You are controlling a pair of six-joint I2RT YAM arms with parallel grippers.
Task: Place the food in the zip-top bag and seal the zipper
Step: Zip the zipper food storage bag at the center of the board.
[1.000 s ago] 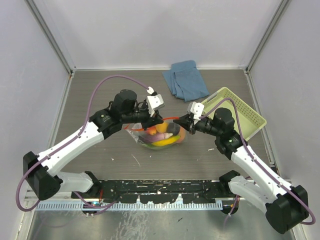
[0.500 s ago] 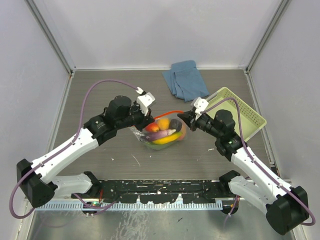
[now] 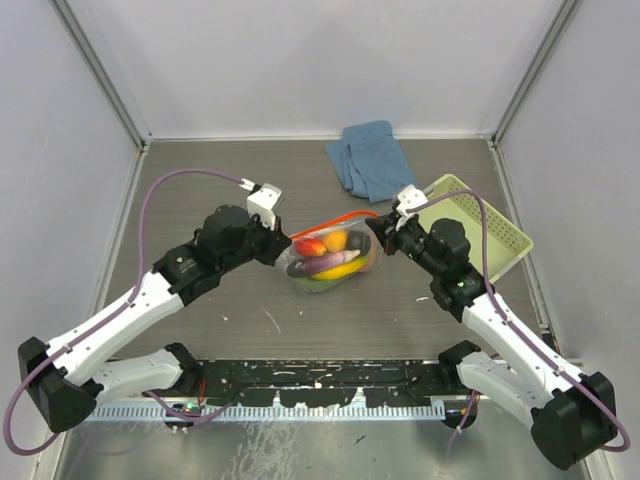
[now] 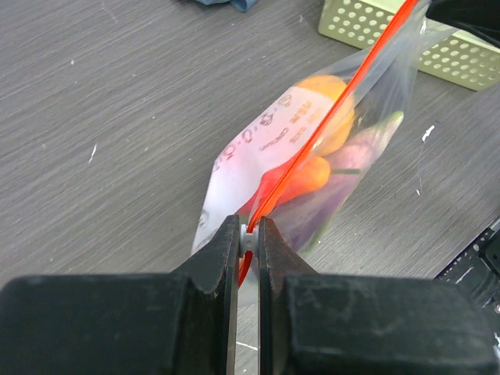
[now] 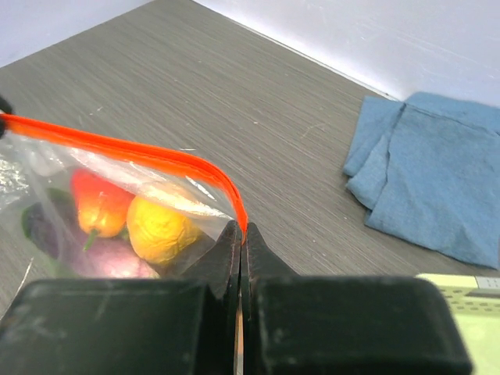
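The clear zip-top bag [image 3: 335,258] is stretched between my two grippers over the middle of the table. Inside it is the food: a red fruit [image 5: 98,203], a yellow-orange fruit [image 5: 160,226], the purple eggplant [image 4: 361,148], a banana [image 3: 338,270] and something green at the bottom. The orange-red zipper [image 3: 335,220] runs taut along the bag's top. My left gripper [image 4: 248,230] is shut on the white slider tab [image 4: 248,239] at the zipper's left end [image 3: 284,244]. My right gripper [image 5: 241,231] is shut on the zipper's right end [image 3: 373,228].
A folded blue cloth [image 3: 370,160] lies at the back of the table. The pale yellow-green slatted basket [image 3: 490,225] stands at the right, just behind my right arm. Grey walls close in the left, the right and the back.
My left gripper has moved left along the zipper with the slider, away from the right gripper. The bag has shifted slightly back and right, and the strip now runs taut.
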